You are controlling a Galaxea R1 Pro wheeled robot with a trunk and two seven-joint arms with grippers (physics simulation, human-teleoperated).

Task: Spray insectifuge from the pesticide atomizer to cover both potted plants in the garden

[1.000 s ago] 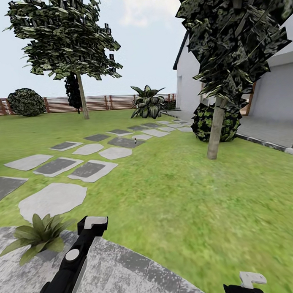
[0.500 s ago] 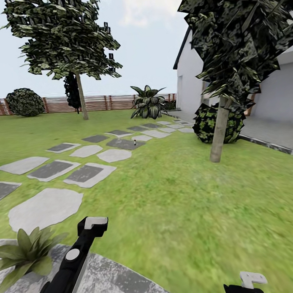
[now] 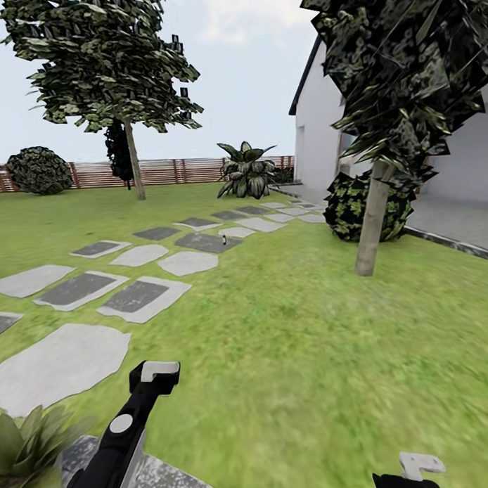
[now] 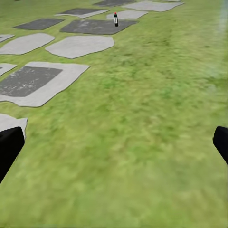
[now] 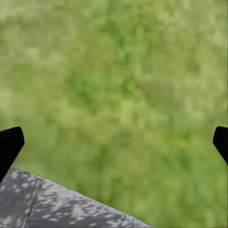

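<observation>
The whole head view has shifted since the earlier pictures: the camera has travelled forward, so the potted plant (image 3: 22,445) now sits cut off at the lower-left corner and the paved patio (image 3: 150,483) shows as only a small grey wedge beside it. Both arms keep the same place in the picture.

Left arm, black, reaches forward over the lawn (image 3: 297,355); left gripper (image 4: 114,142) has its two dark fingertips (image 4: 9,147) set far apart, with nothing between them but grass. Right gripper (image 5: 114,142) likewise stands wide apart and empty, above grass and a corner of the patio paving (image 5: 57,204); in the head view only its white tip (image 3: 419,464) appears at the lower edge.

Pesticide atomizer (image 3: 223,239): a small upright dark bottle standing on one of the stepping stones (image 3: 137,295) well ahead of the robot; in the left wrist view it appears at the far end of the path (image 4: 115,19), dark with a reddish top, detail too small to tell.

Background: wooden slat fence (image 3: 171,171), two trees (image 3: 104,59), a broad-leaved plant (image 3: 247,171), a round shrub (image 3: 39,170), and a white house (image 3: 317,129) at the right.
</observation>
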